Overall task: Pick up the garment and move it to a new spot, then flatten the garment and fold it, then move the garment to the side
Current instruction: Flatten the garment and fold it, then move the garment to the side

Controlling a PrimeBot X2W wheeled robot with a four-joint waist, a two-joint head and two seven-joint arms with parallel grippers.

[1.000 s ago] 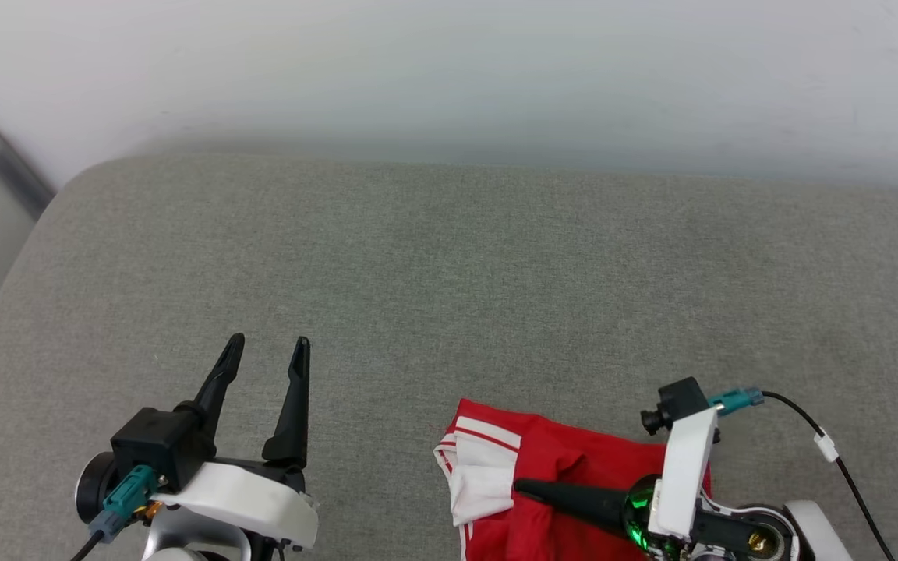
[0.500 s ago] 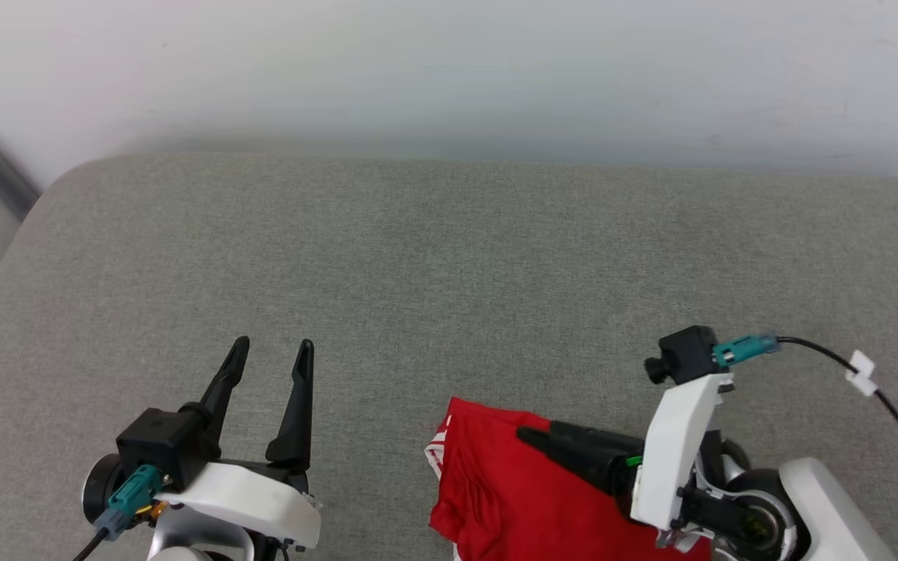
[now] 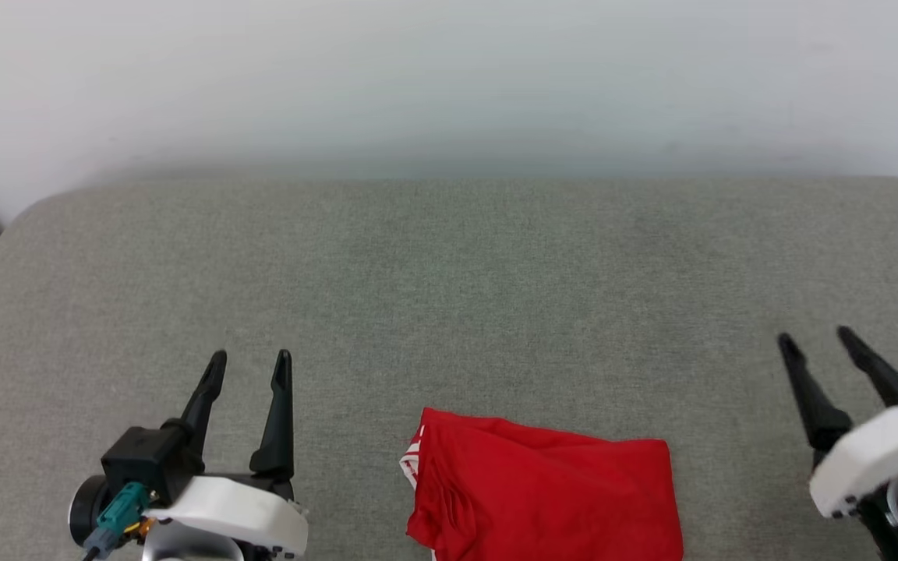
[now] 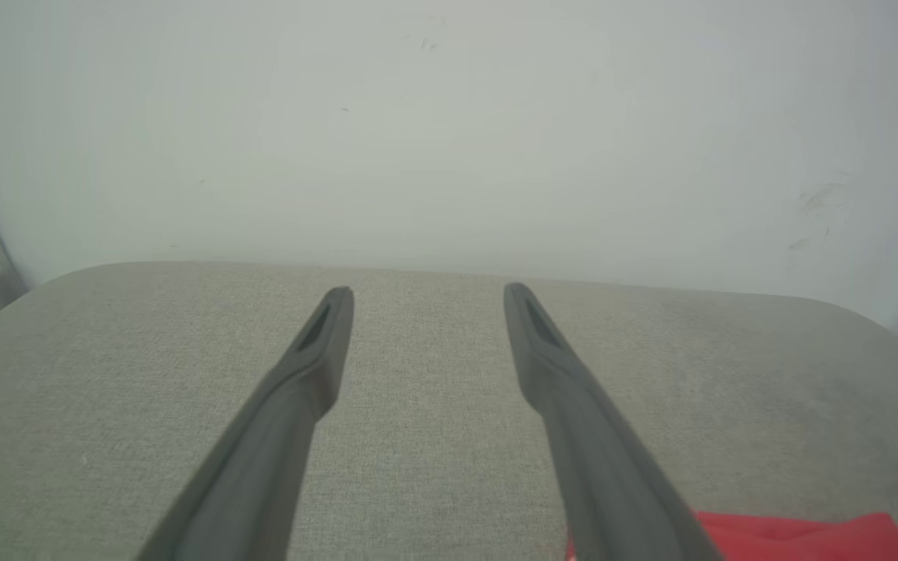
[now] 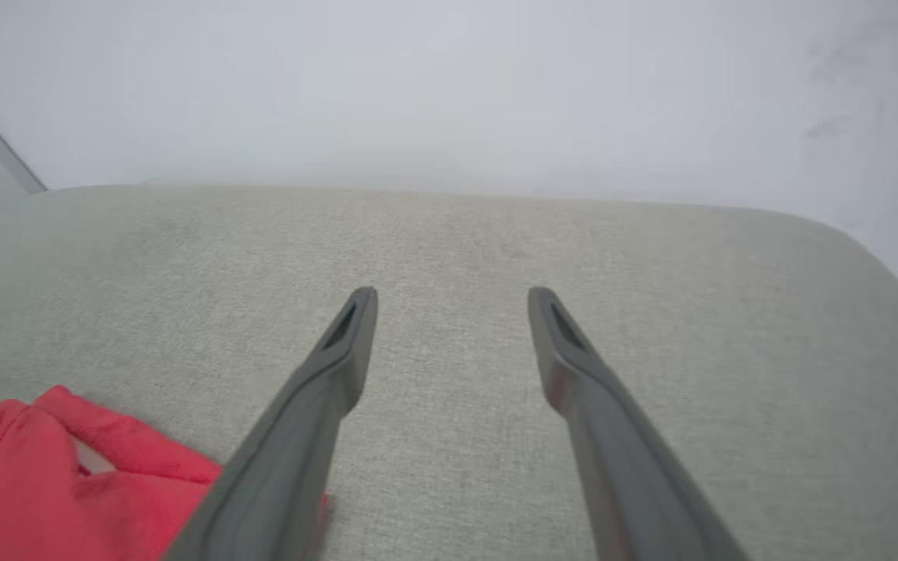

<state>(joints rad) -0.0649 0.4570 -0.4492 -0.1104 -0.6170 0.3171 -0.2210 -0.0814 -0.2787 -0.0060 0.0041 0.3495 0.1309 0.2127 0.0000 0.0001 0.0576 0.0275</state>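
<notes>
- Left gripper [image 3: 250,357]: low at the left of the head view, 2 dark fingers spread apart with nothing between them, tips pointing away from the robot over the bare grey cushion [image 3: 449,273].
- Left wrist view: the red shirt [image 4: 800,538] sits at the lower right corner, so it lies to this gripper's right and nearer the robot than the fingertips.
- Red shirt [image 3: 542,499]: a compact folded-looking bundle lying on the cushion at the bottom centre of the head view, between the 2 grippers and touching neither.
- A sliver of white striped trim [image 3: 411,460] shows at the shirt's left edge.
- Long axis: the far edge runs left to right with a slight tilt. The near part is cut off by the frame, so I cannot tell the true long axis.
- Right gripper [image 3: 815,336]: low at the right of the head view, 2 fingers likewise spread and empty, tips leaning a little leftward.
- Right wrist view: the shirt [image 5: 67,475] is at the lower left.
- Judgement: neither arm is clearly nearer, since the gaps on each side look alike. Moving the bundle aside would mean either gripper swinging inward and drawing back toward the robot.
- Count: 1 shirt, 2 grippers, 4 fingers, 1 cushion, 1 pale wall [image 3: 449,78] behind.
</notes>
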